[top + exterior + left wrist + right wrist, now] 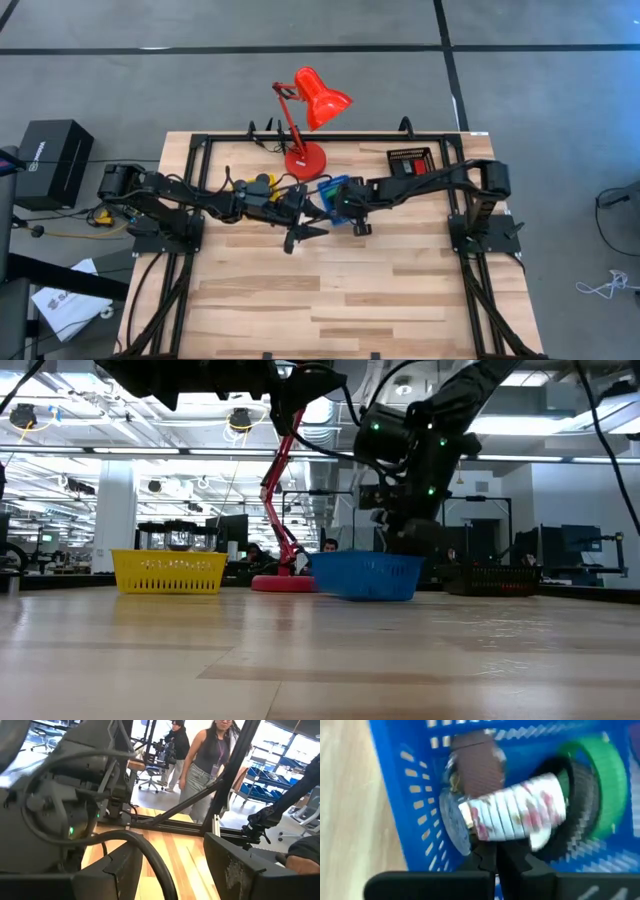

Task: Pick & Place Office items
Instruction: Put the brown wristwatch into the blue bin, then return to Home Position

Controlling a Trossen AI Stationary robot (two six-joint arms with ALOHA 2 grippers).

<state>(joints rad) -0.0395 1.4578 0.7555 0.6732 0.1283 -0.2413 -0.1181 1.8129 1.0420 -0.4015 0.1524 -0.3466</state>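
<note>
My right gripper (495, 851) is shut and points steeply down into the blue mesh tray (335, 192). In the tray lie office items: a white red-patterned roll (517, 814), a brown piece (479, 766), a silvery disc (451, 822), a black ring (580, 795) and a green ring (605, 775). The shut fingertips stand at the roll's lower edge, beside the disc. My left gripper (175, 865) waits open and level above the table, to the left of the blue tray, with nothing between its fingers. My right gripper's shut fingertips (487, 849) sit right at the lower edge of the white patterned roll (492, 836), coming from above and slanting down into the tray. I cannot tell whether they touch the roll or have any of it between them.
The red desk lamp (305, 158) stands just behind the blue tray. A black mesh tray (410, 160) sits at the far right and a yellow mesh tray (170, 572) at the far left. The near half of the wooden table (330, 300) is bare. People stand beyond the table (205, 765).
</note>
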